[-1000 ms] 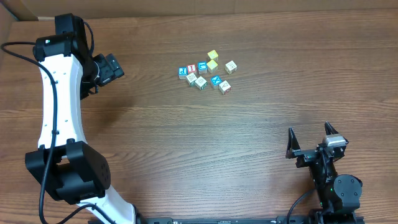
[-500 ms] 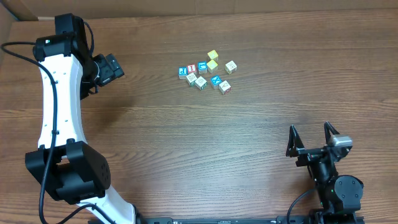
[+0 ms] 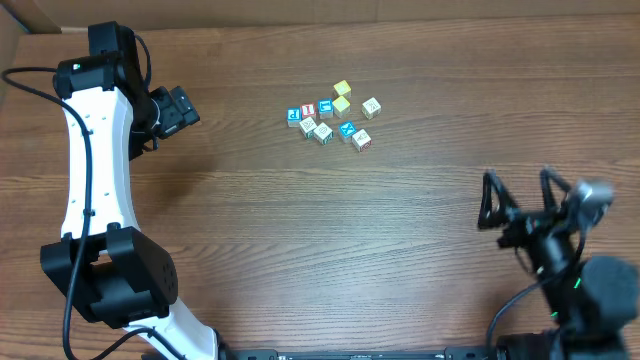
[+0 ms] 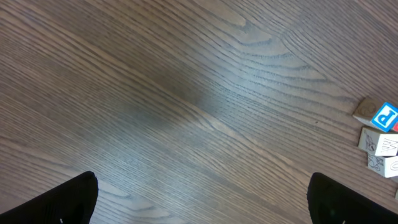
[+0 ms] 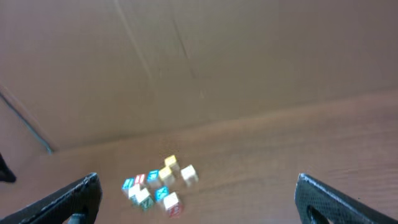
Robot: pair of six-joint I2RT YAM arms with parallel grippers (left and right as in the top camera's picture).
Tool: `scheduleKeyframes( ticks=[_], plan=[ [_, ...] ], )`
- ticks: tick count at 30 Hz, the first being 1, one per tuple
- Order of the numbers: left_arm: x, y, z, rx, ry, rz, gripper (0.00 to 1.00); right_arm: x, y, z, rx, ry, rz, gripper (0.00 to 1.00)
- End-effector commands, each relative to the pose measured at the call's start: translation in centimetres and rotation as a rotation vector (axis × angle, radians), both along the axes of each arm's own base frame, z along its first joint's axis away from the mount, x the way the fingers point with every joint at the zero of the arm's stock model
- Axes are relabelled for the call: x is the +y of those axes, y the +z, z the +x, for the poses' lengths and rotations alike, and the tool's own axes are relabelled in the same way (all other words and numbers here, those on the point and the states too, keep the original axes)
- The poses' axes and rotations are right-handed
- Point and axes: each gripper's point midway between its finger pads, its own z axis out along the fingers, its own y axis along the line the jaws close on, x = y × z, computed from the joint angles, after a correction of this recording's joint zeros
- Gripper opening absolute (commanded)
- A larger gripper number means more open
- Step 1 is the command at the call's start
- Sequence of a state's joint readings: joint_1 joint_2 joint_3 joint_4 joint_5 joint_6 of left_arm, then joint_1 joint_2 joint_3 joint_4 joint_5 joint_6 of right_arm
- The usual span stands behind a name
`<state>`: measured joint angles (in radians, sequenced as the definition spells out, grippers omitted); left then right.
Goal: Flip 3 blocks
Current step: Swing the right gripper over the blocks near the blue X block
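Overhead, a brown wooden table holds a small bunch of letter blocks close to the middle of its far edge.

The X block has a blue top with a white X on it. It sits on the near side of the bunch. Just beside it, toward the right edge, is the red-marked block. It is cream, and its little red mark is too small to read. On the other side of the X block is the green-marked block. It is cream too, and its greenish mark is also too small to read.

The P block is at the left end of the bunch. Next to it is a red block. Two yellow blocks sit on the far side of the bunch.

In the left wrist view, the P block shows a blue letter P on white.

The left gripper hangs near the far left corner, well apart from the blocks. Its fingers are spread wide with nothing between them.

The right gripper is by the right edge, toward the near right corner, and looks blurry. Its fingers are spread wide too, and it holds nothing. From its camera the blocks look small and fuzzy.
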<state>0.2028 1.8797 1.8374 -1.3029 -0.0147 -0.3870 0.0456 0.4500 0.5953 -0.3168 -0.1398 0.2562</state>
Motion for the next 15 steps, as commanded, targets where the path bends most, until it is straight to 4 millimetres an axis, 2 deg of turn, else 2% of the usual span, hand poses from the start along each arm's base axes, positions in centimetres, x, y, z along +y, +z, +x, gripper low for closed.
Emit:
scheduleKeyframes(
  ticks=[1,3,6,9,12,15],
  plan=[
    [-0.3,0.4,0.5,-0.016,-0.006,-0.005,1.00,0.7,3.7,2.0,0.085,0.042,0.010,1.00],
    [-0.3,0.4,0.5,-0.016,-0.006,-0.004,1.00,1.5,5.0,3.3,0.198,0.081,0.016,1.00],
    [-0.3,0.4,0.5,-0.016,-0.006,-0.004,1.00,2.1,5.6,5.0,0.386,0.110,0.027,1.00],
    [-0.3,0.4,0.5,-0.016,-0.006,-0.004,1.00,2.2,5.1,7.1,0.575,0.112,0.020,1.00],
    [-0.3,0.4,0.5,-0.016,-0.006,-0.005,1.00,2.5,4.1,9.6,0.688,0.120,0.030,1.00],
    [-0.3,0.4,0.5,-0.016,-0.006,-0.005,1.00,4.6,3.2,11.6,0.746,0.209,0.130,1.00]
  ],
)
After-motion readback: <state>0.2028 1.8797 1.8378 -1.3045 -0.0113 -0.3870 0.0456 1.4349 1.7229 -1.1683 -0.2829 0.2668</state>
